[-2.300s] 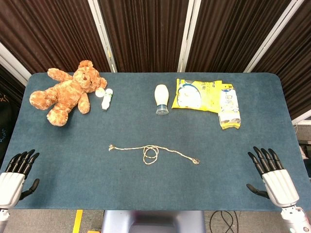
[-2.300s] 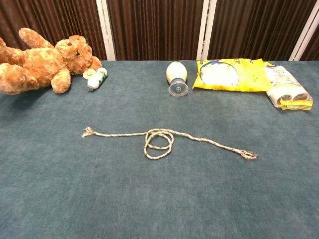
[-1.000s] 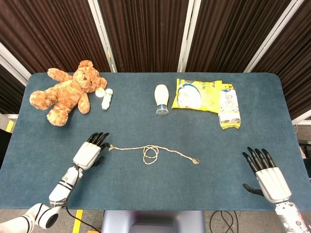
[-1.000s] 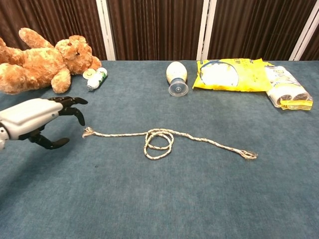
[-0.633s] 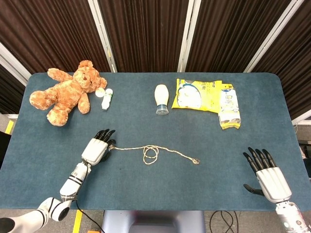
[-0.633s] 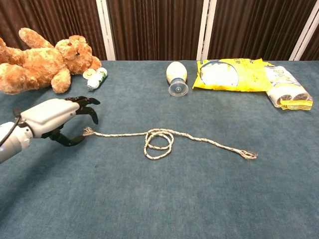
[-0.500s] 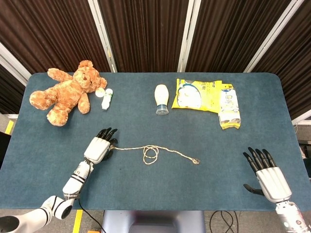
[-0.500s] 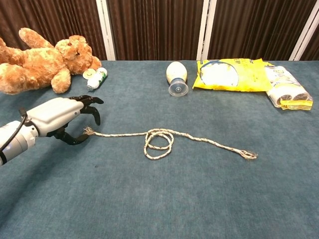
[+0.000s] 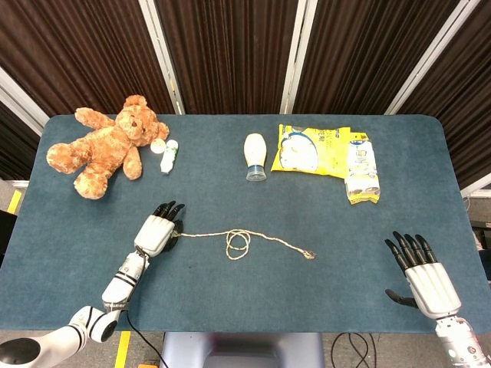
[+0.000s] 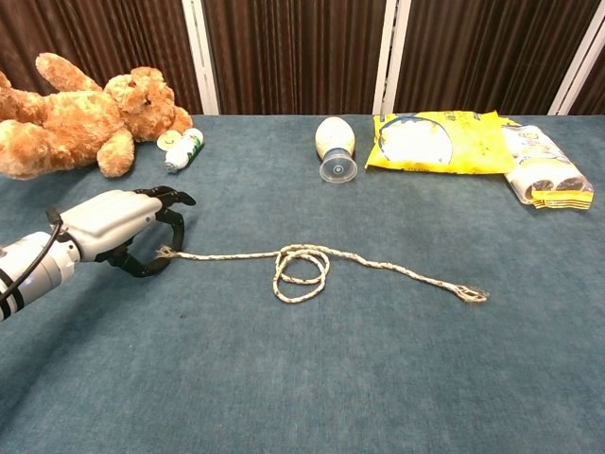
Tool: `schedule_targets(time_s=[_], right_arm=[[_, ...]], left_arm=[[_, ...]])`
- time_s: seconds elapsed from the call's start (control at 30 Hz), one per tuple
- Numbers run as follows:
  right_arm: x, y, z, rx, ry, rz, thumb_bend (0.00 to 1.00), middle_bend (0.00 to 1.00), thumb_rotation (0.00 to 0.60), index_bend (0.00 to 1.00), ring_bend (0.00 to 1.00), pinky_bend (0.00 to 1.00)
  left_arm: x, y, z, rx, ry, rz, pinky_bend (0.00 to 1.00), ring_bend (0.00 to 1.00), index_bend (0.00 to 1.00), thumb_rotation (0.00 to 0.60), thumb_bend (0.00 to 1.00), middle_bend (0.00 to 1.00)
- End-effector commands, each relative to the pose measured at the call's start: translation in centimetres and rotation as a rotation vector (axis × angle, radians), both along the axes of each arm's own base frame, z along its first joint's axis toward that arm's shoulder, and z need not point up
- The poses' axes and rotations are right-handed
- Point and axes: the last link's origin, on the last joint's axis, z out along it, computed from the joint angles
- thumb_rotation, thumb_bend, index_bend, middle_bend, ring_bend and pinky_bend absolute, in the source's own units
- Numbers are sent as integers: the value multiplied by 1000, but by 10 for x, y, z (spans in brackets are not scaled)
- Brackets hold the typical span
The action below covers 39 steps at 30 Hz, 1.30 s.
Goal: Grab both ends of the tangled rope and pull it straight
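The rope [image 10: 312, 265] lay across the middle of the table [image 9: 322, 307], a double loop at its centre and frayed ends to either side. Your left hand [image 10: 123, 230] sat at the left end, thumb and fingers curling round the tip; whether it had actually pinched it, I could not tell. Your right hand [image 9: 426, 280] hung well apart from the right end [image 10: 470, 294], fingers spread, holding nothing. If you had pulled with the left alone, the whole rope would likely have dragged along with its loop intact. A shallow pinch on that frayed tip might also have slipped.
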Motion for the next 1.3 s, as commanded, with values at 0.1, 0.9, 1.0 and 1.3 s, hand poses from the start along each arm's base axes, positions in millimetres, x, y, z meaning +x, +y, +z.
schedule_targets(time_s=[0.1, 0.9, 1.0, 1.3], right_arm=[[0, 0, 0, 1, 0, 1, 256, 0, 456, 0, 0, 0], [33, -31, -51, 82, 12, 125, 257, 0, 600, 336, 0, 0], [48, -40, -66, 101, 35, 154, 273, 0, 600, 406, 0, 0], [80, -69, -110, 126, 29, 145, 383, 0, 600, 480, 0, 0]], left_arm=[[0, 1, -1, -2, -2, 6, 144, 0, 542, 600, 427, 98], [8, -15, 29, 37, -33, -69, 152, 0, 609, 600, 509, 115], [5, -18, 34, 42, -36, -67, 153, 0, 605, 600, 508, 115], [-4, -22, 49, 56, -35, -51, 152, 0, 599, 600, 508, 114]])
